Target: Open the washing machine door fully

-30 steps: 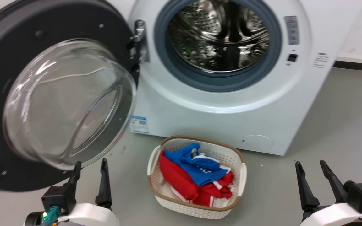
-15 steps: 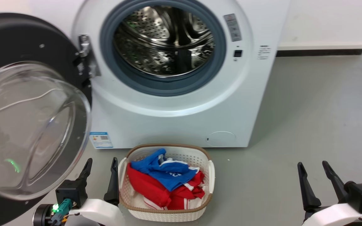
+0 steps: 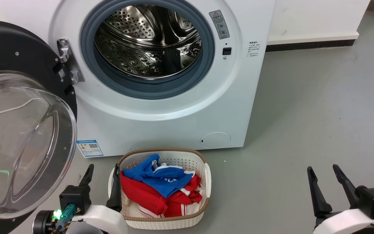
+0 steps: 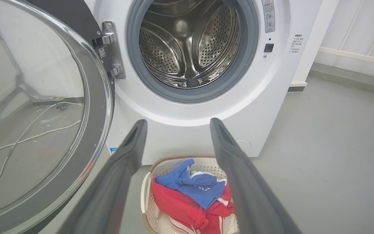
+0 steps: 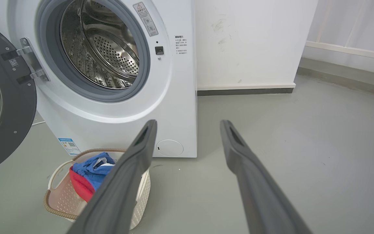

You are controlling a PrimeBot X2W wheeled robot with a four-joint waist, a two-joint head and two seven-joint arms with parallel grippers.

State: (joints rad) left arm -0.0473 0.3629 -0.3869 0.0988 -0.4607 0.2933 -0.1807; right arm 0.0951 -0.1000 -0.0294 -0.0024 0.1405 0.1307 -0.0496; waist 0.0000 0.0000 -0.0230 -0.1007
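Shifted since a second ago is the whole head view, which I take as the camera turning rather than the things moving; against it, the left gripper (image 3: pixel 104 166) has parted from the washing machine door (image 3: pixel 21 130), a large round glossy black disc with a bulging clear glass bowl at its centre. One fingertip then overlapped the bowl's lower rim; both fingers now stand just to the right of the door, not touching it, with the right finger overlapping the left rim of the white perforated plastic basket with a brown rim (image 3: pixel 161 151). The door is at the left of the head view, hung from the metal hinge (image 3: pixel 68 61) on the white front-loading washing machine (image 3: pixel 161 123) and swung well clear of the steel drum (image 3: pixel 148 39). Being round, the door has no long axis; its disc stands upright, bowl side facing me and rightward. Left fingers are spread wide and hold nothing. The right gripper (image 3: pixel 322 167), at lower right over the grey floor (image 3: pixel 304 113) and well apart from the door, is likewise spread and empty. Red cloth (image 3: pixel 148 195) and blue cloth (image 3: pixel 161 177) lie in the basket.
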